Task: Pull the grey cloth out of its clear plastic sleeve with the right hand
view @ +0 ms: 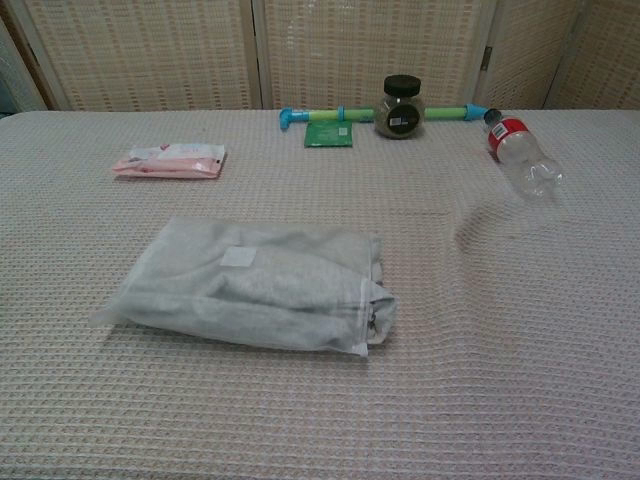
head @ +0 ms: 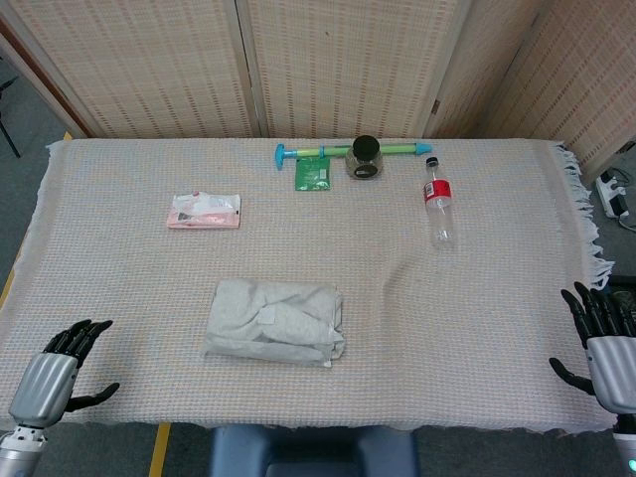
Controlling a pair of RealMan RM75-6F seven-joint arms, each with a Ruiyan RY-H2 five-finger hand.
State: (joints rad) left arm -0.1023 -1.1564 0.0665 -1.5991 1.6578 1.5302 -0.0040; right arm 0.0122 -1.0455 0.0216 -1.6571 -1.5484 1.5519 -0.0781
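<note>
The grey cloth in its clear plastic sleeve (head: pixel 275 322) lies flat near the front middle of the table; in the chest view the sleeved cloth (view: pixel 255 283) has a small white label on top and its open end toward the right. My left hand (head: pixel 58 370) hovers at the front left edge, fingers spread, holding nothing. At the front right edge my right hand (head: pixel 604 341) is likewise spread and empty, well to the right of the sleeve. Neither hand shows in the chest view.
A pink packet (head: pixel 204 211) lies at mid left. Along the back are a green-and-blue tube (head: pixel 338 151), a green packet (head: pixel 313 173) and a dark-lidded jar (head: pixel 365 157). A clear bottle with a red label (head: pixel 438 204) lies on its side at right. A woven cloth (head: pixel 477 298) covers the table.
</note>
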